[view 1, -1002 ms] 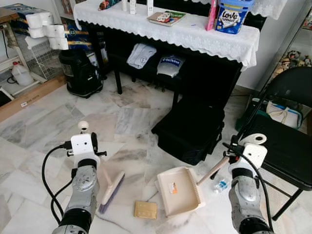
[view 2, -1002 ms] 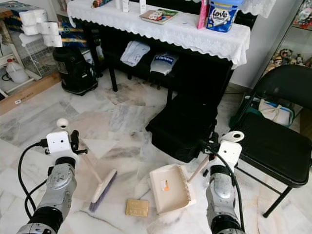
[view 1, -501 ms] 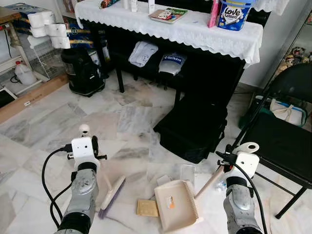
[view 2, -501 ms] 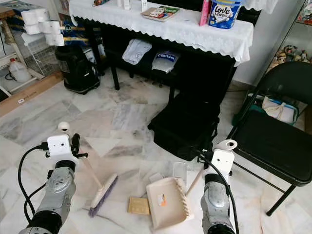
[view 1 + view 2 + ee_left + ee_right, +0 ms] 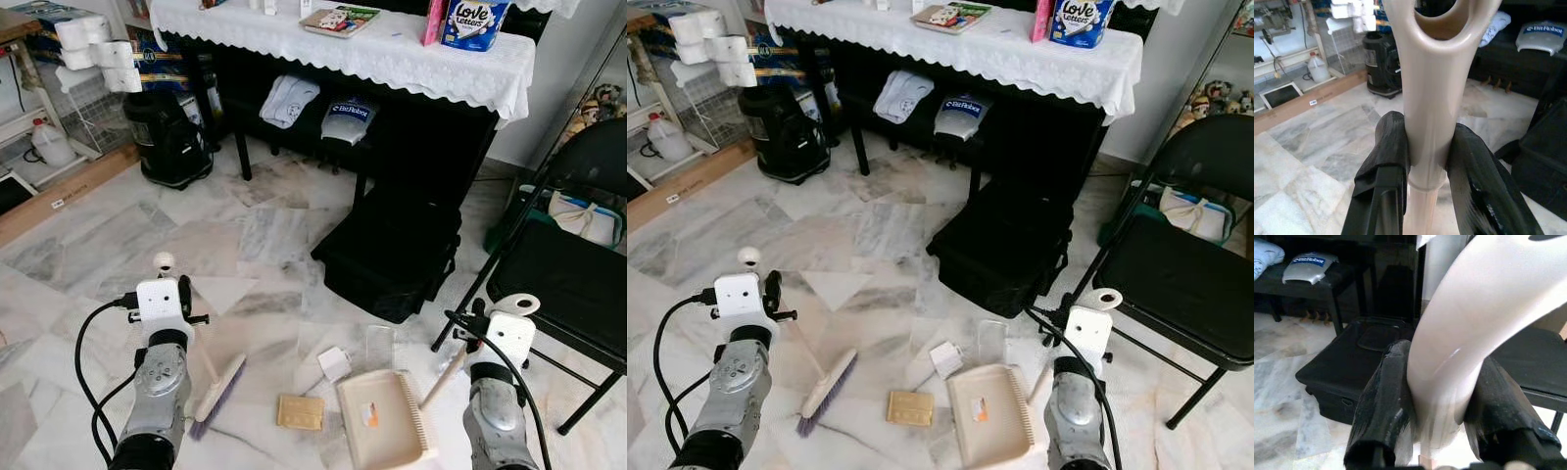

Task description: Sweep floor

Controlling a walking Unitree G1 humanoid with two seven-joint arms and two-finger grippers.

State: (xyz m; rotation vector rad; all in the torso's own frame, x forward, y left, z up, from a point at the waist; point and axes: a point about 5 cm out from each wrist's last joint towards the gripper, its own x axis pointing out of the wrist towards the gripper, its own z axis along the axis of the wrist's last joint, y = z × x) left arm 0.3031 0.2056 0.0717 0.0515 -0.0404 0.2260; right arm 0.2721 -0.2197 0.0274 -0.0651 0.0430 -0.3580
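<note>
My left gripper [image 5: 1427,142] is shut on the cream handle of a hand brush [image 5: 217,395] with purple bristles; its head rests on the marble floor beside my left arm [image 5: 162,362]. My right gripper [image 5: 1442,372] is shut on the curved handle [image 5: 443,374] of a beige dustpan [image 5: 385,419], which lies flat on the floor to the right. Between brush and pan lie a tan square piece [image 5: 299,412], a small white box [image 5: 334,363] and a clear plastic piece [image 5: 378,343].
A black case [image 5: 392,250] sits on the floor just beyond the litter. A black folding chair [image 5: 568,284] stands close on the right. A cloth-covered table [image 5: 372,54] and a black canister [image 5: 167,137] are at the back. Open marble floor spreads to the left.
The dustpan has slid back toward me and to the right, uncovering the white box and the clear plastic piece. The brush has barely moved. The camera has shifted a little.
</note>
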